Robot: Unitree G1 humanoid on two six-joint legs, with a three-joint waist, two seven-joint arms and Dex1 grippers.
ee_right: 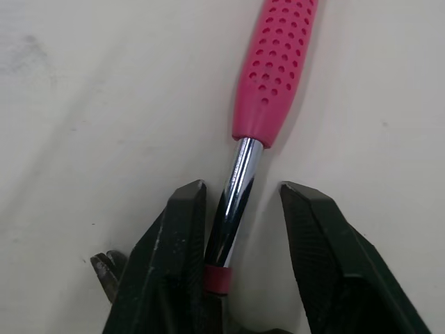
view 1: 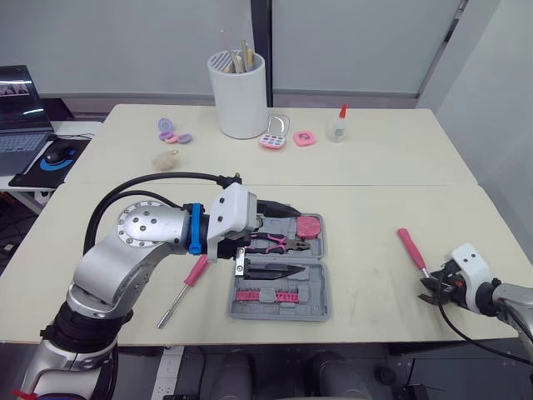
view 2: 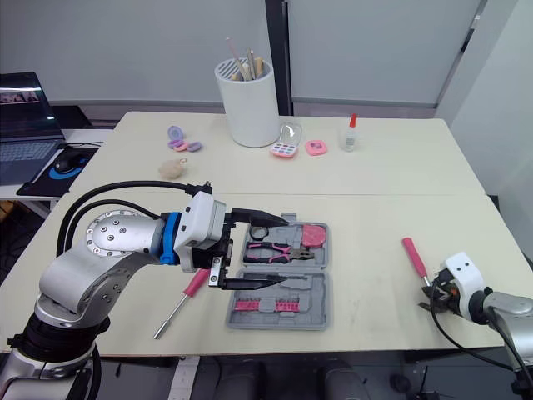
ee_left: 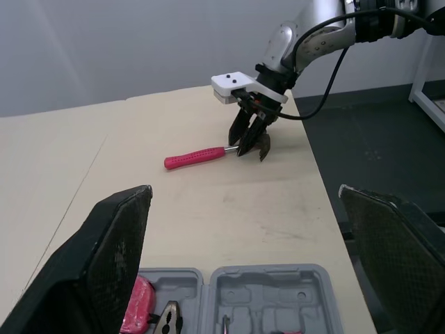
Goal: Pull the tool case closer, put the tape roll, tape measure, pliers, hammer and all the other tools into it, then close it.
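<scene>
The tool case (view 1: 281, 307) lies open mid-table. If the left arm bent across it drops, it could knock the pliers (view 1: 275, 243); the left gripper (view 2: 279, 250) hangs spread wide above them. On the table at far right, the hammer (ee_right: 274, 69) may slip: the right gripper (ee_right: 241, 186) straddles its slick chrome shaft, narrowly parted, unclamped.

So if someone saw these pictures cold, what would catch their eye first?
Probably the open grey tool case in the middle of the table, pink pliers inside, with the left end effector spread wide above it. Near the table's right edge, the right end effector straddles the chrome shaft of the pink-handled hammer, not yet clamped. A pink screwdriver lies left of the case.
</scene>
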